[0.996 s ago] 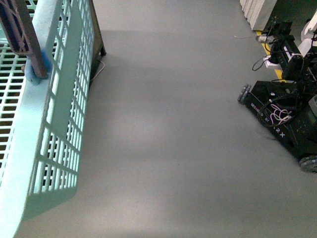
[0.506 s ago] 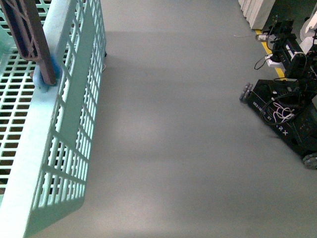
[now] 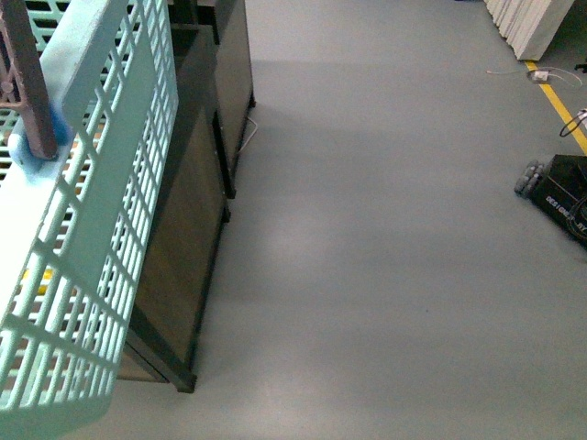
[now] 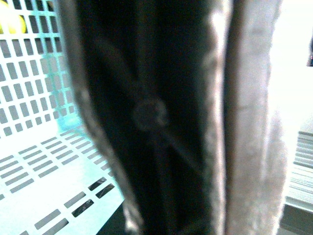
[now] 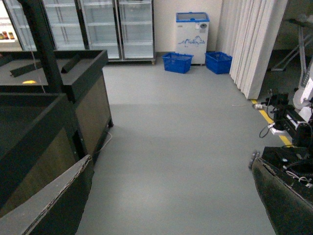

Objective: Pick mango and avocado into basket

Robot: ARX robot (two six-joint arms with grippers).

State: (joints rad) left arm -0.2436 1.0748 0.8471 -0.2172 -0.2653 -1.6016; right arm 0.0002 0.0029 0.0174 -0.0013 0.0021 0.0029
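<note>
Right pincer (image 5: 171, 215) gapes wide, empty, above the floor (image 5: 171, 137); left pincer's state cannot be told, its view blurred against the handle (image 4: 156, 117); basket (image 3: 101, 119) stands at left, over a dark bench (image 3: 183, 247); something yellow (image 4: 10, 23) shows through its slots

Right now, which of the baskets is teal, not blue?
The slotted basket with the brown handle; the two floor baskets by the freezer are blue.

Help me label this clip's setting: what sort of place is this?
Probably a shop or mock supermarket: glass-door fridges in a row, a white chest freezer, and blue baskets beside it.
</note>
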